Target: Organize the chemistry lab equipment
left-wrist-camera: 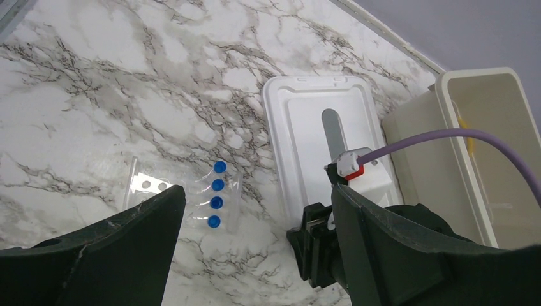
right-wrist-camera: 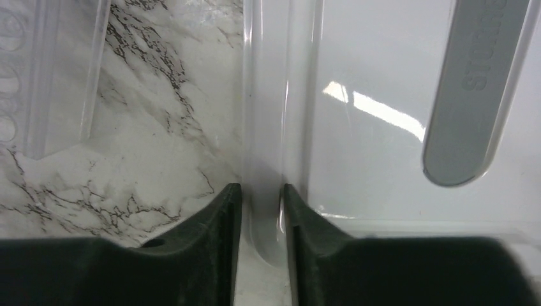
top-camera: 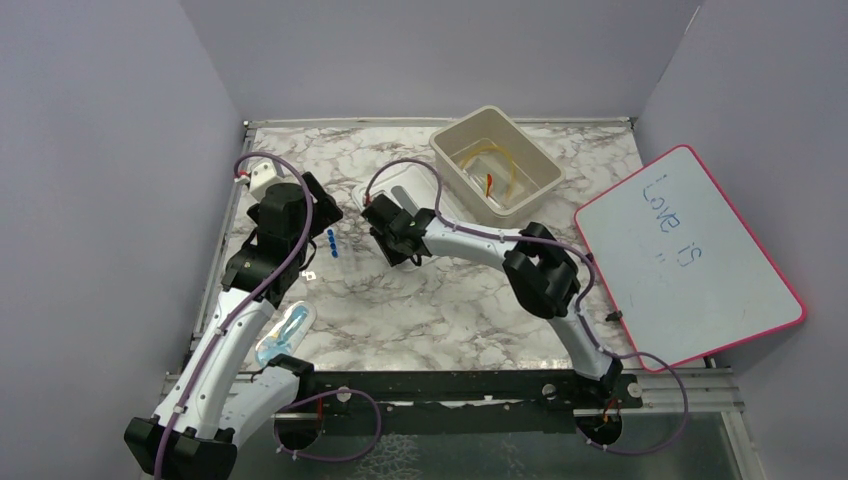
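Note:
My right gripper [top-camera: 392, 243] [right-wrist-camera: 261, 191] is shut on the left rim of a flat white lid [top-camera: 398, 188] [right-wrist-camera: 370, 76] lying on the marble table; it also shows in the left wrist view [left-wrist-camera: 316, 252]. My left gripper [top-camera: 318, 215] [left-wrist-camera: 255, 191] is open and empty above the table. A clear packet of several blue-capped pieces [top-camera: 332, 243] [left-wrist-camera: 215, 194] lies just ahead of its left finger. The cream bin [top-camera: 455, 150] [left-wrist-camera: 485, 80] holds the amber tubing coil [top-camera: 478, 155] and the red-tipped dropper [top-camera: 489, 184]. Another clear packet [top-camera: 283, 333] lies by my left forearm. No tongs show.
The pink-edged whiteboard [top-camera: 690, 255] lies at the right, overhanging the table's edge. The lid [left-wrist-camera: 306, 121] has a grey strip [left-wrist-camera: 333, 131] [right-wrist-camera: 472, 89] down its middle and lies next to the bin. Purple walls enclose the table at the back and sides.

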{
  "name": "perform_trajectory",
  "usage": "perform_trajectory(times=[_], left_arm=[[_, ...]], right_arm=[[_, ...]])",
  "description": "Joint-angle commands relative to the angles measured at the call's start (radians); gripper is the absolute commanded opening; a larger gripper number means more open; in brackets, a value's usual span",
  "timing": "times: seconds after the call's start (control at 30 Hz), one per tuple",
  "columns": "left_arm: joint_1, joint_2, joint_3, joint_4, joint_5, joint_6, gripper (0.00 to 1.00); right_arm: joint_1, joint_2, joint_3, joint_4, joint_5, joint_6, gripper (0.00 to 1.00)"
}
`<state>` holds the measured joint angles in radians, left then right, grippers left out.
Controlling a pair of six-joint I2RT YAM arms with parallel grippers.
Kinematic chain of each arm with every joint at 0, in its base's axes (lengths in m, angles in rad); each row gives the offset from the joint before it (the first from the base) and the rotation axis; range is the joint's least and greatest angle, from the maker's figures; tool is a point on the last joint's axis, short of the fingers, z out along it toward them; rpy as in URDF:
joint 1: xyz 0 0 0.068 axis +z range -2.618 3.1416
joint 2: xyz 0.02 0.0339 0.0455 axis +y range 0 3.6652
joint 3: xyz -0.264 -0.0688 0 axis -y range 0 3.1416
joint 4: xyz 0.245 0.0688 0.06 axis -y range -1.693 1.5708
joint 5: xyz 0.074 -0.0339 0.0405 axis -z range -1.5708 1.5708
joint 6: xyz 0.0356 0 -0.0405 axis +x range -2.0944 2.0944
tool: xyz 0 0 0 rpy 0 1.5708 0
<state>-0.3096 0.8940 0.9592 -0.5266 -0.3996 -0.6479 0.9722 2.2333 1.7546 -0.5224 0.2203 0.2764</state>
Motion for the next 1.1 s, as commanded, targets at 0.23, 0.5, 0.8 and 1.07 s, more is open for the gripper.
perform_trajectory(times=[0.23,0.5,0.8,1.07], left_arm=[[0.002,0.002,-0.016,-0.012,0.028,-0.021,0.92],[0.002,-0.004,-0.046,-0.006,0.064,-0.066,0.94],[0.004,0.024,-0.067,0.049,0.263,-0.121,0.98],[0.004,0.095,-0.141,0.197,0.472,-0.138,0.99]], right_arm=[[0.011,-0.039,-0.025,-0.034,0.048,0.071,0.01],[0.010,-0.237,-0.166,0.107,-0.021,0.125,0.01],[0.005,-0.390,-0.288,0.213,-0.093,0.191,0.01],[-0.003,-0.506,-0.414,0.332,-0.164,0.241,0.01]])
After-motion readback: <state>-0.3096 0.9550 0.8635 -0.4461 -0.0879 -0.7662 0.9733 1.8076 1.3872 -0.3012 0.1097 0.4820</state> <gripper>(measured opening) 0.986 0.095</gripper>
